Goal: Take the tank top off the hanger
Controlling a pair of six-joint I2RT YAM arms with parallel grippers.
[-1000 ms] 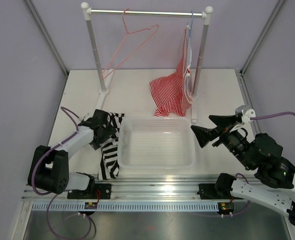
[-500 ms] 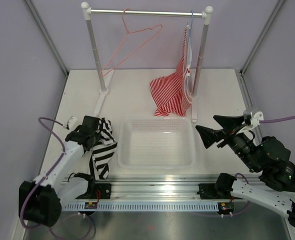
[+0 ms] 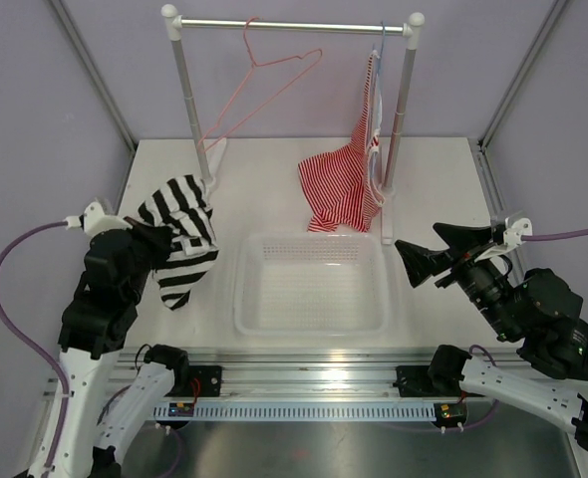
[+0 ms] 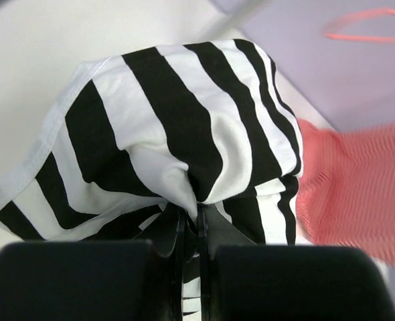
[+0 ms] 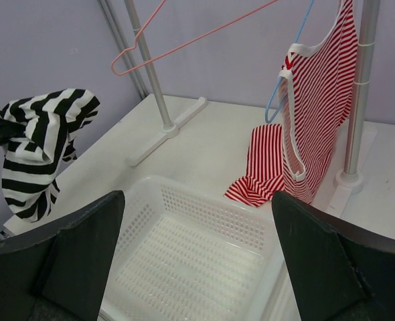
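Fabric of the tank top (image 4: 184, 134), soft and boldly striped, bunches from the clenched left gripper (image 4: 191, 226), its pinched fold hidden between the jaws. Right gripper (image 5: 197, 200) gapes.

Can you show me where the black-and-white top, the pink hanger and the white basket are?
black-and-white top (image 3: 182, 237), overhead view, middle of the bunched cloth
pink hanger (image 3: 253, 66), overhead view, where the hook meets the triangle
white basket (image 3: 312, 327), overhead view, near rim
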